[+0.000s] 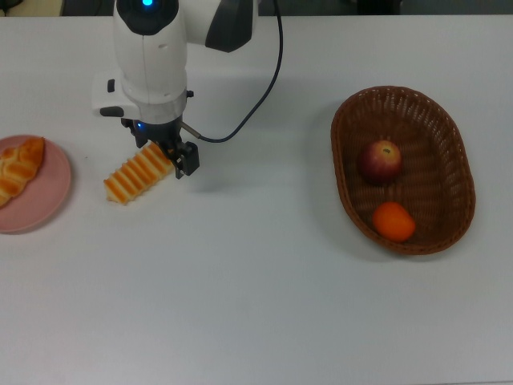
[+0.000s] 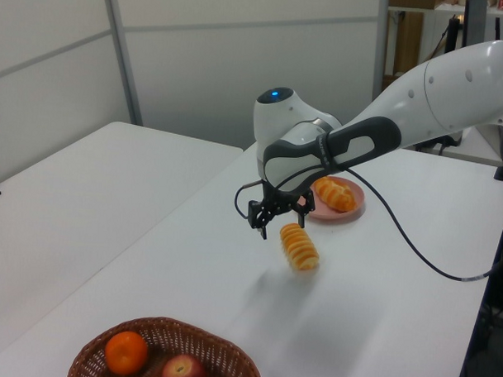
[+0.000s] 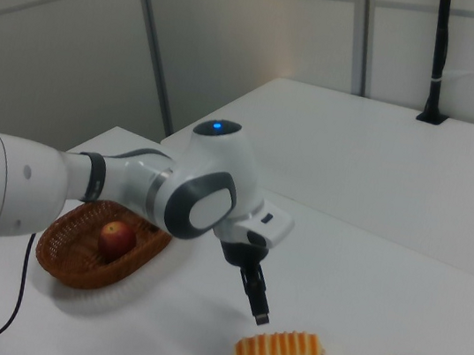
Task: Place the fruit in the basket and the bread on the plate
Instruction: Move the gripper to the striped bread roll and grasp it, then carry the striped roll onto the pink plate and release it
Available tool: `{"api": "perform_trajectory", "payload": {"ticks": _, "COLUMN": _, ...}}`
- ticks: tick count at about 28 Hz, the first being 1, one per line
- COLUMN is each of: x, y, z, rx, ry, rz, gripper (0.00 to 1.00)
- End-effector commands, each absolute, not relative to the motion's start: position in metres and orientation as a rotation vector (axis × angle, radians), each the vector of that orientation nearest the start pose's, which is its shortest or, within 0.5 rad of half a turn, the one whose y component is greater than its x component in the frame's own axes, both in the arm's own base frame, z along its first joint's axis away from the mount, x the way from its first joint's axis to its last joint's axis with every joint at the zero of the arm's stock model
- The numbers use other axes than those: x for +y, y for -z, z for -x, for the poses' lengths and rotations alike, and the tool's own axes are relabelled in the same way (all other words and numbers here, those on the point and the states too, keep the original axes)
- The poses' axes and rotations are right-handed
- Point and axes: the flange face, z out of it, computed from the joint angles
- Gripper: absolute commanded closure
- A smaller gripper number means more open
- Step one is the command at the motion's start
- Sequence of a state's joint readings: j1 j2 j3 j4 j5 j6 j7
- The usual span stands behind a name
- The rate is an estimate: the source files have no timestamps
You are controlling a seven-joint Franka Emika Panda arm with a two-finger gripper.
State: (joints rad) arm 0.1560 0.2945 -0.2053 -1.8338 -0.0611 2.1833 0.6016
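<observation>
Where the top view hides it, the left view shows the gripper (image 2: pixel 277 218) spread wide, empty, above the ridged roll (image 2: pixel 299 246) at centre. Apple (image 1: pixel 380 160) and tangerine (image 1: pixel 393 220) lie in the basket (image 1: pixel 449 136), right; braided loaf (image 1: pixel 18 170) on the plate (image 1: pixel 44 204), left edge

Cream-striped orange roll (image 1: pixel 141 172), pink plate (image 1: pixel 50 200), reddish-brown basket (image 1: pixel 449 144), dark red apple (image 1: pixel 380 160).

The basket (image 1: pixel 457 152) is rough woven wicker. The worktop (image 1: pixel 256 305) looks smooth and matt white, while the arm's shell (image 2: pixel 453 88) is glossy plastic.

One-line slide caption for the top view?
Gripper above the ridged roll; both fruits in the basket, braided loaf plated.
</observation>
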Motion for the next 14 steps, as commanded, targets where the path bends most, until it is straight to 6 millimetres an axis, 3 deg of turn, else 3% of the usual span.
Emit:
{"api": "perform_trajectory", "payload": {"ticks": 1, "x": -0.044, "y": -0.37, "z": -0.62, "rx": 0.933, "ry": 0.178, "rz": 3.077, "gripper": 0.0}}
{"api": "perform_trajectory", "payload": {"ticks": 7, "x": -0.048, "y": -0.327, "z": -0.627, "rx": 0.911, "ry": 0.168, "rz": 3.119, "gripper": 0.0}}
{"api": "perform_trajectory", "payload": {"ticks": 14, "x": -0.048, "y": -0.313, "z": -0.627, "rx": 0.892, "ry": 0.151, "rz": 3.147, "gripper": 0.0}}
